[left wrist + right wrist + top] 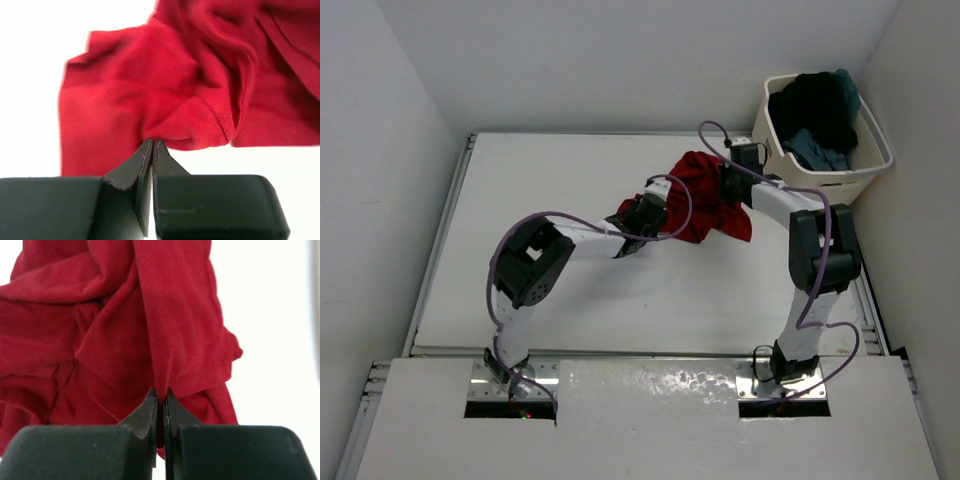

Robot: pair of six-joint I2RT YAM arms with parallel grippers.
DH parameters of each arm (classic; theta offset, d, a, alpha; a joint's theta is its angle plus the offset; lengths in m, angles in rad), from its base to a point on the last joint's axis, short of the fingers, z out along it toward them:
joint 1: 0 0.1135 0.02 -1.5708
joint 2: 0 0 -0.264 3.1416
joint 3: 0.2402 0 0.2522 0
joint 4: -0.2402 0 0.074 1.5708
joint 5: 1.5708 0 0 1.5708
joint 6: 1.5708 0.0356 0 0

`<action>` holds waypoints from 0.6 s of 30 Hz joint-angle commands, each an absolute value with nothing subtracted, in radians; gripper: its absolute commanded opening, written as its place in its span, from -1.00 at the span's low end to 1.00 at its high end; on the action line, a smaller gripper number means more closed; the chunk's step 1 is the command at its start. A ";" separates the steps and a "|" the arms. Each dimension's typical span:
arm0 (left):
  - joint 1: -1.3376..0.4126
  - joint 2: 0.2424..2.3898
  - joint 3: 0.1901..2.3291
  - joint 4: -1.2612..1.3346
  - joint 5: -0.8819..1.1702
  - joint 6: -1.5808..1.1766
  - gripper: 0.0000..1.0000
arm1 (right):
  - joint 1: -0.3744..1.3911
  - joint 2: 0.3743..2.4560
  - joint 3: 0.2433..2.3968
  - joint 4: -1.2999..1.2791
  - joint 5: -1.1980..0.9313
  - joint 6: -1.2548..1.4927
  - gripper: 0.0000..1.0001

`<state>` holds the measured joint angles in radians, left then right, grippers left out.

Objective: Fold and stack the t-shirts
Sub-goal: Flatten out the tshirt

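My bases sit at the bottom edge of the overhead view. From there my left arm (530, 265) rises to a bent elbow at lower left, then stretches its forearm up and to the right, low over the white worktop (570, 170). My right arm (820, 250) stands taller at right of centre, elbow high, its forearm reaching up and to the left.

My left end effector (152, 141) is closed, tips together on the lower edge of the red t-shirt (705, 205), nipping a fold there. My right end effector (161, 390) is also closed, with a hanging strip of the same shirt clamped between its jaws.

The shirt lies crumpled just above the middle of the overhead view, between my two wrists, bunched in loose folds.

Farther back, at upper right, a cream tub (875, 160) holds a black t-shirt (815, 105) heaped over a blue-grey t-shirt (815, 148).
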<state>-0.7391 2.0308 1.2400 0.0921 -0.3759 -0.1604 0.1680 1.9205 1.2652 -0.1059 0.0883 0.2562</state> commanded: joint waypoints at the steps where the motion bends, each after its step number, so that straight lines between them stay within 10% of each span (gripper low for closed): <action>1: -0.729 1.862 1.200 0.235 -0.594 -0.227 -1.00 | 0.173 1.806 1.261 -0.045 0.149 0.212 -1.00; 18: -0.657 1.434 1.218 0.414 -0.885 -0.035 -1.00 | 0.164 1.370 1.255 0.100 0.262 0.025 -1.00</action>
<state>-0.6590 1.5360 1.1816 0.2832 -0.8001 -0.1234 0.1677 1.4471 1.2236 -0.0025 0.2352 0.0837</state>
